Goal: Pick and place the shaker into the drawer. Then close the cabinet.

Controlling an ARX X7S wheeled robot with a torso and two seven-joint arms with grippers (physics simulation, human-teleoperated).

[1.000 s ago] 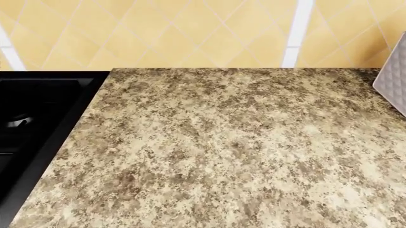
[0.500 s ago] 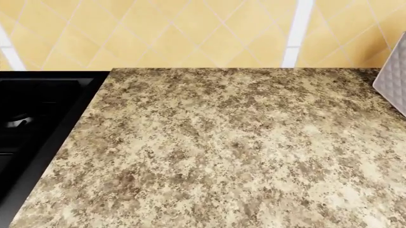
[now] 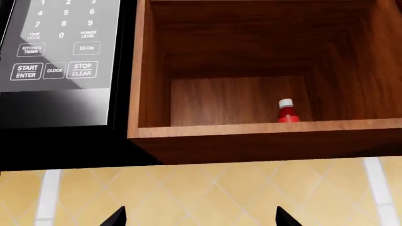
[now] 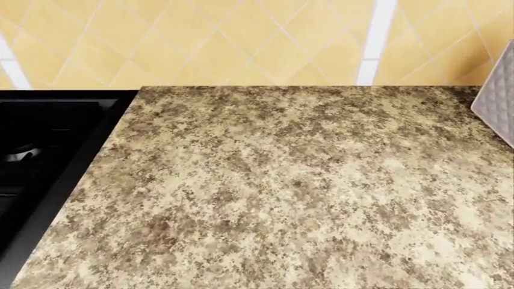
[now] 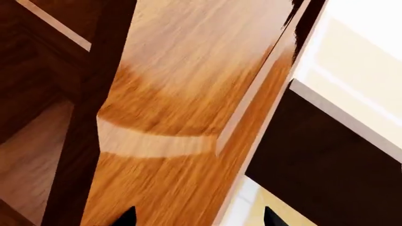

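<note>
Head view: speckled granite bench (image 4: 305, 192) fills the frame, with a yellow tiled wall (image 4: 241, 42) behind it. A black cooktop (image 4: 48, 156) is cut off at the left edge and a grey textured panel (image 4: 499, 108) at the right edge. Shaker: it's the small red bottle in the open wood compartment, in the left wrist view.

Left wrist: open wood compartment (image 3: 251, 136) beside a microwave (image 3: 60, 61). Inside stands a small upright red bottle (image 3: 287, 113), white cap up. Left tool (image 3: 201, 219): only the tips show, spread, gripping nothing.

Right wrist: close-up reddish wood panel (image 5: 188, 94), hard to identify. Right tool (image 5: 199, 217) is spread and empty.
</note>
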